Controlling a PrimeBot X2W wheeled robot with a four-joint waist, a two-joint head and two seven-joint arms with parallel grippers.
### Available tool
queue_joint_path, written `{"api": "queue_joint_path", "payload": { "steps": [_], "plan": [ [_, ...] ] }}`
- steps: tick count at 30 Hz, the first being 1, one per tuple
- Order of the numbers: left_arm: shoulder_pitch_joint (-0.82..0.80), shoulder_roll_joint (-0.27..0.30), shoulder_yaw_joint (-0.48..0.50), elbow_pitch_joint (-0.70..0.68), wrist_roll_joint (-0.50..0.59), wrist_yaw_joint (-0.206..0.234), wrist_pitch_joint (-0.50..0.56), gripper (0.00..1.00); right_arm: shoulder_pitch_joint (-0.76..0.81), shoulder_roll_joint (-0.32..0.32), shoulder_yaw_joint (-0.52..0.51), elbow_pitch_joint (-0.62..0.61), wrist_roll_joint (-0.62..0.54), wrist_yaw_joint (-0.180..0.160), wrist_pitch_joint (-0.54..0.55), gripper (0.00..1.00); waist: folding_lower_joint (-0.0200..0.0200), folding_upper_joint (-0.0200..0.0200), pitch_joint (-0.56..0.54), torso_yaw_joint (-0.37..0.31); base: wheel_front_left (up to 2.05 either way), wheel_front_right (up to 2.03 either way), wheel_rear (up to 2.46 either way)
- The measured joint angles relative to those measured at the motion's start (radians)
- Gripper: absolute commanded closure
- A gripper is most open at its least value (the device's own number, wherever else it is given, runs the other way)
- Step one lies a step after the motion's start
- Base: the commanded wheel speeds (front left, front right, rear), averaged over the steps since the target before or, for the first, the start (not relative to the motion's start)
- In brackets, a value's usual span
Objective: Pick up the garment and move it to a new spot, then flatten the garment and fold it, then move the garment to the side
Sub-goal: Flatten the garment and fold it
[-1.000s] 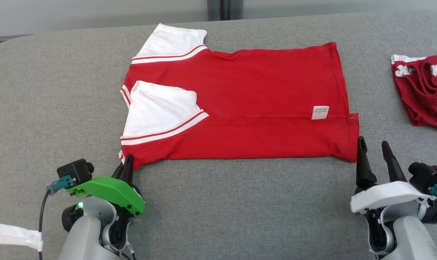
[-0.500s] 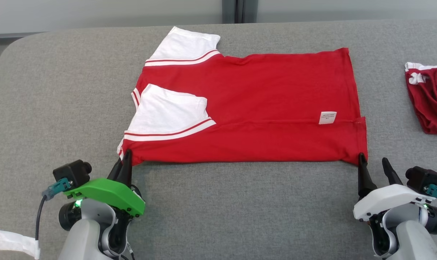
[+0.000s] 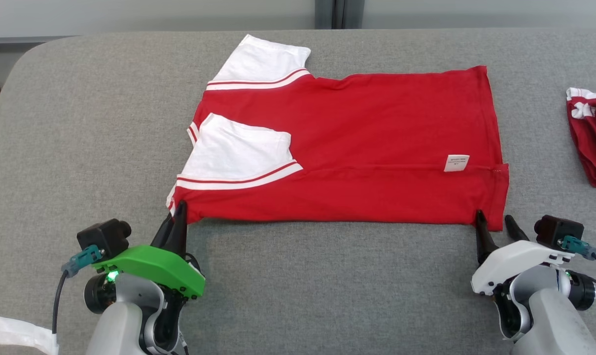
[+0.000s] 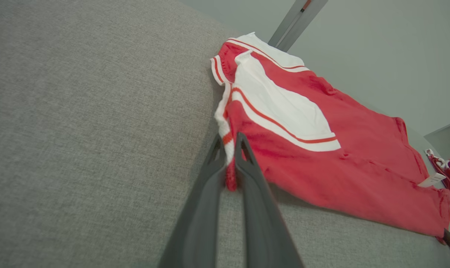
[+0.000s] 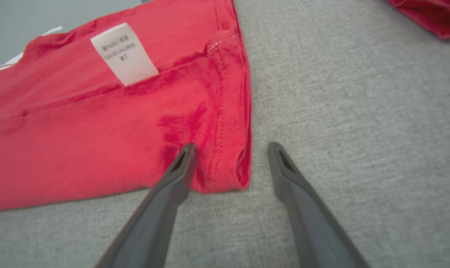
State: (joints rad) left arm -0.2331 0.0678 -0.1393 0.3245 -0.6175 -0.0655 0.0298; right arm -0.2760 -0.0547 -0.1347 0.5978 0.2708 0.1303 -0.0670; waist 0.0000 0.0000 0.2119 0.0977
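Note:
The garment (image 3: 357, 143) is a red T-shirt with white sleeves, lying folded lengthwise and flat on the grey padded table (image 3: 81, 123). My left gripper (image 3: 179, 209) is shut on its near left corner, and the cloth is pinched between the dark fingers in the left wrist view (image 4: 230, 143). My right gripper (image 3: 494, 215) stands open at the near right hem corner. In the right wrist view the garment (image 5: 98, 130) has one finger on its red cloth and the other on bare table, so the right gripper (image 5: 232, 146) straddles the corner. A white label (image 5: 122, 54) lies just beyond.
A second, darker red garment (image 3: 593, 138) lies crumpled at the table's right edge, apart from the shirt. A scrap of white tape (image 3: 17, 333) sits at the lower left beside my left arm. The table's far edge runs just behind the shirt.
The camera has shifted. My right gripper has slid left along the near edge and now straddles the hem corner. My left gripper stays shut on its corner.

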Motion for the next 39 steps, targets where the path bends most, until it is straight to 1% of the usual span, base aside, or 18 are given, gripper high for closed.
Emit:
{"api": "queue_joint_path", "payload": {
  "steps": [1,2,6,8,10,13,19,23,27,32,33,34,35,36,39],
  "plan": [
    [0.001,0.001,-0.001,-0.005,0.002,0.0,0.0,1.0,-0.002,0.0,0.004,0.004,0.002,0.0,0.001,0.75,0.0,0.0,-0.001,0.001,0.0,0.0,0.0],
    [0.003,0.002,-0.002,-0.012,0.002,0.001,0.0,1.0,-0.003,0.0,0.007,0.006,0.004,0.0,0.001,1.0,0.0,0.0,-0.002,0.0,0.0,0.0,0.0],
    [0.021,0.015,-0.006,-0.05,0.007,0.004,0.002,1.0,-0.002,0.005,0.005,-0.014,0.012,0.0,-0.005,1.0,0.0,0.0,-0.009,-0.003,0.0,0.0,0.0],
    [0.039,0.027,-0.008,-0.087,0.013,0.004,0.003,1.0,0.007,0.007,-0.001,-0.05,0.013,0.0,-0.005,1.0,0.0,0.0,-0.016,-0.004,0.0,0.0,0.0],
    [0.059,0.035,-0.011,-0.129,0.014,0.01,0.013,1.0,0.024,0.005,-0.007,-0.104,0.027,0.0,-0.003,1.0,0.0,0.0,-0.023,-0.005,0.0,0.0,0.0],
    [0.103,0.048,-0.016,-0.205,0.017,0.02,0.035,1.0,0.08,0.006,-0.01,-0.207,0.045,0.0,0.03,1.0,0.0,0.0,-0.034,-0.005,0.0,0.0,0.0],
    [0.229,0.07,-0.031,-0.35,0.019,0.053,0.1,1.0,0.266,0.006,-0.019,-0.452,0.071,0.0,0.133,1.0,0.0,0.0,-0.048,-0.002,0.0,0.0,0.0],
    [0.311,0.071,-0.036,-0.393,0.007,0.076,0.128,1.0,0.371,0.006,-0.029,-0.556,0.089,0.0,0.185,1.0,0.0,0.0,-0.049,-0.005,0.0,0.0,0.0],
    [0.366,0.07,-0.039,-0.395,-0.006,0.094,0.151,1.0,0.436,0.006,-0.029,-0.586,0.112,0.0,0.216,1.0,0.0,0.0,-0.053,-0.009,0.0,0.0,0.0],
    [0.379,0.067,-0.032,-0.327,-0.027,0.098,0.158,1.0,0.456,0.006,-0.011,-0.555,0.142,0.0,0.219,1.0,0.0,0.0,-0.066,-0.016,0.0,0.0,0.0],
    [0.379,0.067,-0.033,-0.315,-0.03,0.098,0.158,1.0,0.456,0.006,-0.011,-0.546,0.14,0.0,0.216,0.91,0.0,0.0,-0.068,-0.017,0.0,0.0,0.0],
    [0.377,0.067,-0.033,-0.305,-0.031,0.098,0.158,0.85,0.455,0.006,-0.012,-0.534,0.138,0.0,0.215,0.55,0.0,0.0,-0.071,-0.019,0.0,0.0,0.0],
    [0.377,0.067,-0.032,-0.298,-0.031,0.098,0.155,0.43,0.455,0.006,-0.011,-0.526,0.135,0.0,0.215,0.0,0.0,0.0,-0.074,-0.021,0.0,0.0,0.0],
    [0.376,0.068,-0.031,-0.293,-0.031,0.097,0.152,0.0,0.454,0.006,-0.009,-0.52,0.133,0.0,0.211,0.0,0.0,0.0,-0.075,-0.023,0.0,0.0,0.0],
    [0.368,0.078,-0.023,-0.294,-0.025,0.097,0.142,0.0,0.452,0.006,-0.01,-0.515,0.128,0.0,0.204,0.0,0.0,0.0,-0.079,-0.029,0.0,0.0,0.0]
  ]
}}
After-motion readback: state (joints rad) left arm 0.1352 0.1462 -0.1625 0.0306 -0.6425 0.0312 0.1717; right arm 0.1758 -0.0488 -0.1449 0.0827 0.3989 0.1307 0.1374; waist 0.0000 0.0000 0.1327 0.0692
